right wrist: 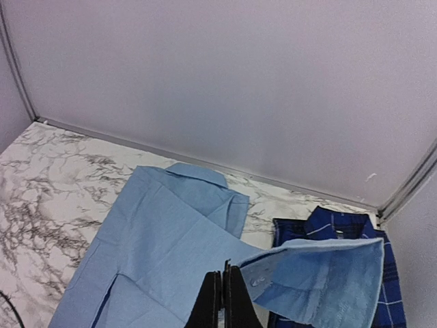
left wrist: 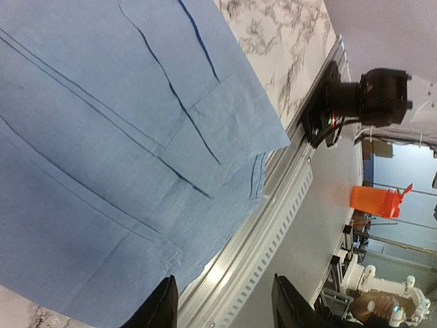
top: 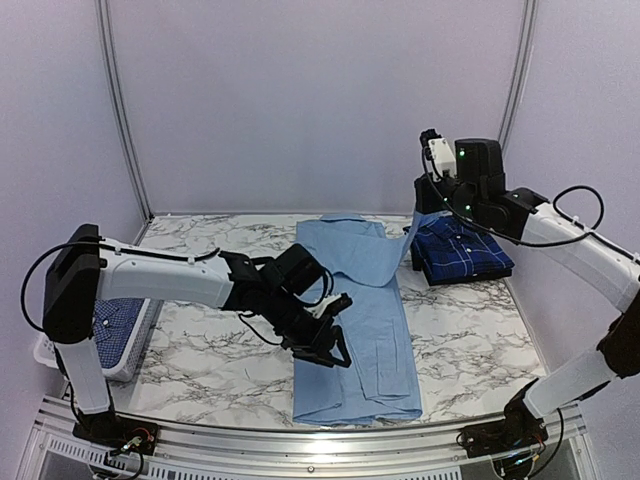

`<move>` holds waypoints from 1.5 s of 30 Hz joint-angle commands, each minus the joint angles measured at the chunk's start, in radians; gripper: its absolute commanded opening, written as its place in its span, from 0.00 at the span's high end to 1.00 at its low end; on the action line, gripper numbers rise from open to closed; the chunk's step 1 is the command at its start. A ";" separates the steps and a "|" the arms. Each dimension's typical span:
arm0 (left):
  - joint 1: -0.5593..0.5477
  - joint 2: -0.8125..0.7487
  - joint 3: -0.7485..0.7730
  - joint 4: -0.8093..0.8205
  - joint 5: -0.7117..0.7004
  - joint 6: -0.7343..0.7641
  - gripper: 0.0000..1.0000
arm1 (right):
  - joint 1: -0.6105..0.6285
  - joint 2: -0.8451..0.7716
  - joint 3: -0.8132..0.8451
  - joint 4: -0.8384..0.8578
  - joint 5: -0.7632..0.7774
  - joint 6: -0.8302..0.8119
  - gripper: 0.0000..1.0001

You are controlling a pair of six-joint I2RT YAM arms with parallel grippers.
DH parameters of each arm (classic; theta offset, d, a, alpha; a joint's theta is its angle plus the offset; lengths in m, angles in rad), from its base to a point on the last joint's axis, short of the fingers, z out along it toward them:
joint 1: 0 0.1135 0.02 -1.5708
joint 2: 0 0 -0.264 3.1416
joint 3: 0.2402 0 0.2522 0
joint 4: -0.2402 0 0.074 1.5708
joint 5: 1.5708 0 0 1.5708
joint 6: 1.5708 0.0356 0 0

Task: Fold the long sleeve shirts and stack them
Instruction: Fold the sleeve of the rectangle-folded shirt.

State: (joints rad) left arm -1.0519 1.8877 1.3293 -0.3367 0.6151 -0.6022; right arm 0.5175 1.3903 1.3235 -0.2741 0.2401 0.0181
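Note:
A plain light blue long sleeve shirt [top: 365, 340] lies lengthwise on the marble table, collar at the back. My left gripper [top: 338, 345] hovers over its left edge, open, and the left wrist view shows nothing between the fingers [left wrist: 164, 306], only the shirt's lower hem [left wrist: 136, 205] beneath. My right gripper [top: 420, 208] is raised at the back right, shut on the shirt's sleeve cuff [right wrist: 321, 280], so the sleeve [top: 405, 240] hangs lifted off the table. A folded dark navy plaid shirt [top: 462, 250] lies under the right gripper. A blue-and-white check shirt [top: 122, 325] rests in a basket at the left.
The white basket [top: 48, 352] stands at the table's left edge. An aluminium rail [top: 300, 440] runs along the front edge, with both arm bases on it. Grey walls close in the back and sides. An orange container [left wrist: 375, 201] stands off the table.

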 commanded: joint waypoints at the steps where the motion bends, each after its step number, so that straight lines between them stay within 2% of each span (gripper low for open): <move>1: 0.095 -0.051 0.038 -0.013 -0.077 -0.019 0.52 | 0.003 -0.039 -0.046 0.088 -0.264 0.048 1.00; 6: 0.244 -0.027 0.038 0.008 -0.152 -0.082 0.60 | 0.083 0.000 -0.103 0.120 -0.449 0.071 1.00; 10: 0.355 0.059 0.088 0.055 -0.138 -0.098 0.65 | 0.199 0.070 -0.141 0.124 -0.508 0.076 1.00; 14: 0.413 0.147 0.181 0.077 -0.109 -0.111 0.72 | 0.252 0.126 -0.205 0.156 -0.621 0.119 1.00; 16: 0.426 0.178 0.216 0.080 -0.090 -0.109 0.72 | 0.280 0.152 -0.240 0.162 -0.651 0.129 1.00; 21: 0.432 0.184 0.207 0.085 -0.057 -0.087 0.66 | 0.315 0.209 -0.310 0.139 -0.644 0.153 1.00; 26: 0.428 0.146 0.112 0.099 -0.036 -0.072 0.63 | 0.317 0.224 -0.355 0.110 -0.624 0.176 1.00; 34: 0.406 0.023 -0.051 0.103 0.008 -0.016 0.48 | 0.323 0.211 -0.402 0.075 -0.665 0.200 1.00; 45: 0.309 -0.004 -0.131 0.075 0.057 0.046 0.48 | 0.386 0.183 -0.482 0.092 -0.700 0.274 1.00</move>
State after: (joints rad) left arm -0.7227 1.9144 1.2156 -0.2398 0.6422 -0.6006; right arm 0.8688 1.6115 0.8635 -0.1917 -0.4370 0.2462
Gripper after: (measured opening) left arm 0.526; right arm 0.002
